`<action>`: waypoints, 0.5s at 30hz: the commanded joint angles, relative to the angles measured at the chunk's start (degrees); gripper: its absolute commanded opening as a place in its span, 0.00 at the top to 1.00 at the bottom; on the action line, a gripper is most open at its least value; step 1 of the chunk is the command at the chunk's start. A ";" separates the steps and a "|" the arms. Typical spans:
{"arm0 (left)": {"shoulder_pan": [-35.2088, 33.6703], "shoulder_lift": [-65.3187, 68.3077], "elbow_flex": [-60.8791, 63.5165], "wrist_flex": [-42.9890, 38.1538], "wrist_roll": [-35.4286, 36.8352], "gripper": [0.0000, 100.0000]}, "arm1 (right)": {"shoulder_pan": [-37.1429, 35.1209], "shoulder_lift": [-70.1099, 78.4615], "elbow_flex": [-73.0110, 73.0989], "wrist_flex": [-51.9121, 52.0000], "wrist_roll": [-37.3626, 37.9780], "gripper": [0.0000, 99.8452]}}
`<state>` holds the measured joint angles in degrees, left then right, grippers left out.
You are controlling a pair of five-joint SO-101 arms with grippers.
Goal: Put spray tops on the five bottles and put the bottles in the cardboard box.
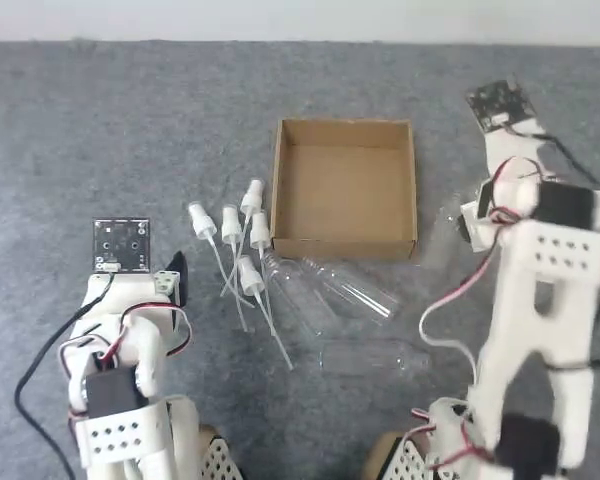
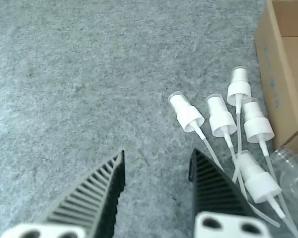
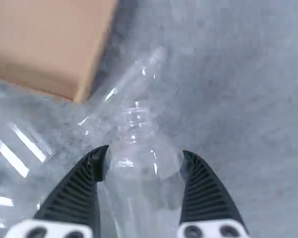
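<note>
Several white spray tops [image 1: 242,235] with long dip tubes lie on the grey carpet left of the open cardboard box [image 1: 285,140]. Clear bottles [image 1: 325,290] lie in front of the box. My left gripper [image 2: 156,158] stands open above the carpet, short of the spray tops [image 2: 223,119], with nothing between its fingers [image 2: 107,191]. My right gripper [image 3: 141,153] sits to the right of the box and is shut on a clear bottle [image 3: 136,168] whose neck points away from it. A second clear bottle [image 3: 134,84] lies just beyond on the carpet.
The box corner [image 3: 49,44] is close to my right gripper [image 1: 470,225]. Another bottle [image 1: 375,355] lies alone nearer the arm bases. My left gripper [image 1: 175,275] has open carpet on its far and left sides.
</note>
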<state>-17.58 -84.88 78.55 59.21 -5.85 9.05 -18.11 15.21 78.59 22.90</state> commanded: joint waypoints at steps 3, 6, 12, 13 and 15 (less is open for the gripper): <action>-0.26 -0.79 0.13 0.53 -3.78 0.80 | 6.99 8.40 4.04 -15.08 -13.19 0.99; -0.26 -0.88 0.13 1.49 -3.87 0.80 | 7.87 11.82 3.87 -15.69 -15.74 0.90; -0.26 -0.88 0.22 1.58 -3.96 0.80 | 7.60 15.43 3.96 -15.69 -18.73 0.62; -0.26 -0.88 0.22 1.58 -4.04 0.80 | 7.60 15.52 3.96 -15.69 -18.81 0.62; -0.26 -1.05 0.22 1.49 -4.04 0.80 | 7.78 15.08 3.87 -15.34 -18.73 0.64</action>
<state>-17.58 -84.88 79.34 60.44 -9.36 16.18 -1.93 19.69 63.65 4.88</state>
